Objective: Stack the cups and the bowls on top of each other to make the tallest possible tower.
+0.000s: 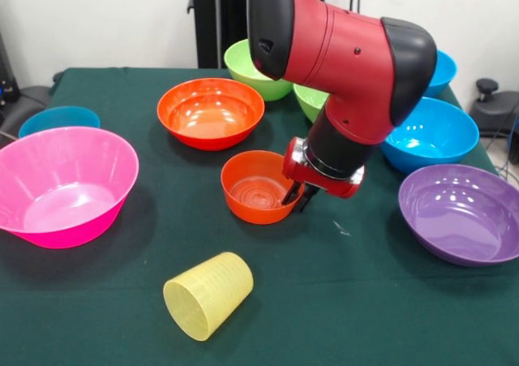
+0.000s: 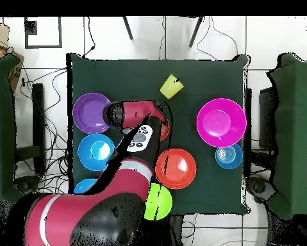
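Down at the right-hand rim of the small orange bowl sits the gripper, its dark fingers astride the bowl's wall, one tip inside and one outside, though whether they actually pinch it I cannot tell. That bowl stands upright and holds nothing. Just in front of it the pale-yellow cup lies tipped on its side on the green table, its open mouth turned toward the near-left corner, hollow. Behind the small bowl is the larger orange bowl, upright and bare inside. The big pink bowl stands well apart at the left edge, with a blue bowl just behind it. To the right are the purple bowl and another blue bowl, both upright with nothing in them. A lime green bowl shows at the back, partly hidden by the red arm. Nothing is stacked yet.
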Motion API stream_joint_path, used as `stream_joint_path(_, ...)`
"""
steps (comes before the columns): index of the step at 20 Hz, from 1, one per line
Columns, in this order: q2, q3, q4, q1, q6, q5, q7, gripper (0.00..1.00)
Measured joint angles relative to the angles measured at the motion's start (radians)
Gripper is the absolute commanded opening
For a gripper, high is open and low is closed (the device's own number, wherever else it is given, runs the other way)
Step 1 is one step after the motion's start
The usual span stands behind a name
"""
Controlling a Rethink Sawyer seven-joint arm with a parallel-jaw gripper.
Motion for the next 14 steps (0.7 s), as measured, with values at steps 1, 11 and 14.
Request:
stream_joint_path(1, 0.0, 0.002, -0.001, -0.002, 0.0, 0.001, 0.0, 0.0)
stream_joint_path(11, -0.004, 0.019, -0.007, -0.023, 0.013, 0.007, 0.0, 0.0)
stream_joint_path(14, -0.005, 0.025, -0.009, -0.03, 0.019, 0.011, 0.0, 0.0)
